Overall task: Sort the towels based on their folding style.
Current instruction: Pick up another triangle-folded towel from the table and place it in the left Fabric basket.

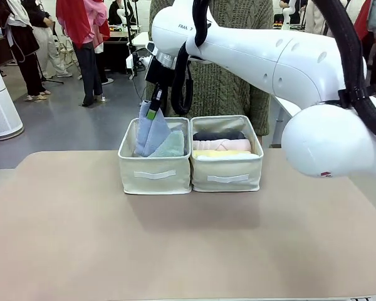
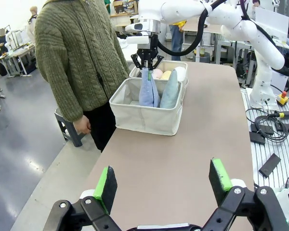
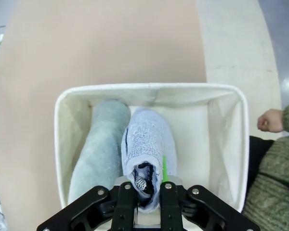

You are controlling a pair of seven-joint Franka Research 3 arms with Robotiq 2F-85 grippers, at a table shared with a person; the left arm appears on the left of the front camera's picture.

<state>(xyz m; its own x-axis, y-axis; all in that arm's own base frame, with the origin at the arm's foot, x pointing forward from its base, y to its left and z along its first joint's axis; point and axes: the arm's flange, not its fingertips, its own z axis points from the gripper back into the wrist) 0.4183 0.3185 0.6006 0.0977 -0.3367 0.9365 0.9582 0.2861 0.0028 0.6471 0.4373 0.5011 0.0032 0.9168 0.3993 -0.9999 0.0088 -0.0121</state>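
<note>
My right gripper (image 1: 153,108) reaches across to the left bin (image 1: 154,176) and is shut on the tip of the periwinkle blue cone towel (image 1: 149,132), which stands upright inside it. In the right wrist view that blue towel (image 3: 148,144) hangs straight below the right gripper (image 3: 143,188), beside the pale teal cone towel (image 3: 102,149). The teal towel (image 1: 171,145) leans at the blue one's right. The right bin (image 1: 226,177) holds rolled towels: dark grey (image 1: 218,135), pink (image 1: 223,145) and yellow (image 1: 220,153). My left gripper (image 2: 160,182) hovers open over bare table, far from both bins.
A person in a green knitted sweater (image 1: 235,75) stands right behind the bins, one hand (image 2: 82,125) hanging at the table's far edge. The beige tabletop (image 1: 175,244) in front of the bins is free. My right arm's white links (image 1: 288,63) span the upper right.
</note>
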